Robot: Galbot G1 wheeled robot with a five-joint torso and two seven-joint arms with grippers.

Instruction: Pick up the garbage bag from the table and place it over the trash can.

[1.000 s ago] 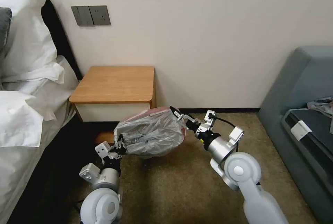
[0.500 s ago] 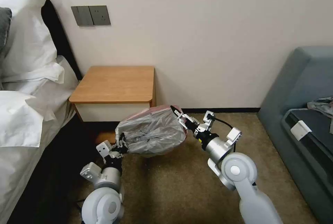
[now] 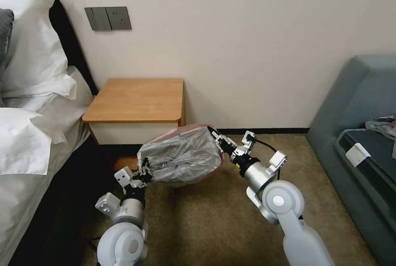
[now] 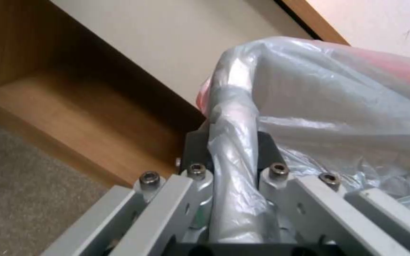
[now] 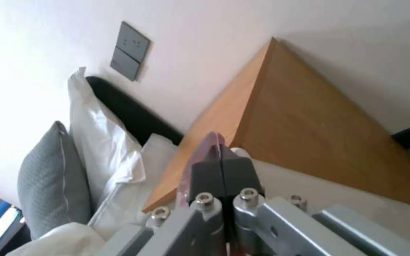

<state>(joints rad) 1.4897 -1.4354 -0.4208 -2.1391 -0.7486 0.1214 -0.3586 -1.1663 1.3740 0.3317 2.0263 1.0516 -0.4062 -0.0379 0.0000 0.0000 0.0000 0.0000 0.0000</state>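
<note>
The garbage bag [image 3: 181, 154], crinkly grey plastic with a pink rim, hangs stretched between both grippers well above the carpet, in front of the table [image 3: 136, 101]. My left gripper [image 3: 144, 173] is shut on the bag's near-left end. In the left wrist view a twisted strand of the bag [image 4: 236, 142] runs between the closed fingers of that gripper [image 4: 233, 153]. My right gripper [image 3: 216, 136] is shut on the far-right edge, with the pink rim [image 5: 205, 153] pinched where its closed fingers meet [image 5: 221, 167]. The trash can is hidden.
A bed with white pillows [image 3: 29, 105] borders the left side. A grey sofa [image 3: 363, 134] stands on the right. Brown carpet [image 3: 206, 224] lies open between my arms. A switch plate [image 3: 108, 18] is on the wall above the table.
My right gripper has closed from wide open onto the bag's right edge. The left gripper has barely moved.
</note>
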